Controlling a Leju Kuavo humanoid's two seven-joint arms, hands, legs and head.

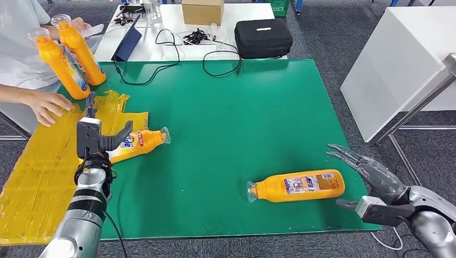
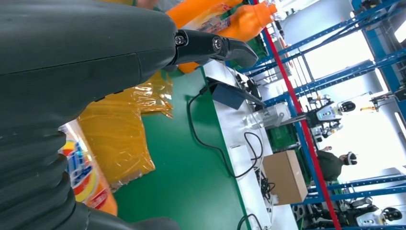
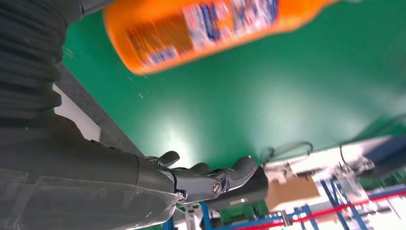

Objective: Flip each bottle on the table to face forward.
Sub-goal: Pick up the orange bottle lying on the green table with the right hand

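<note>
Two orange bottles lie on their sides on the green mat [image 1: 226,107]. The left bottle [image 1: 141,143] shows a blue and red label, and its cap points right. My left hand [image 1: 98,135] is over its base end with fingers and thumb spread, gripping nothing; the left wrist view shows that bottle [image 2: 87,179] just under the hand. The right bottle [image 1: 298,185] shows a small-print label, cap to the left. My right hand [image 1: 371,174] is open just right of its base, not touching. The right wrist view shows that bottle [image 3: 206,28] across from my fingers [image 3: 210,179].
Two more orange bottles [image 1: 72,54] stand upright at the back left beside a person, whose hand [image 1: 48,105] rests on a crumpled yellow plastic sheet [image 1: 37,166]. Behind the mat lie cables [image 1: 177,54], a black case [image 1: 263,37] and a cardboard box [image 1: 202,11]. A white table [image 1: 398,59] stands at the right.
</note>
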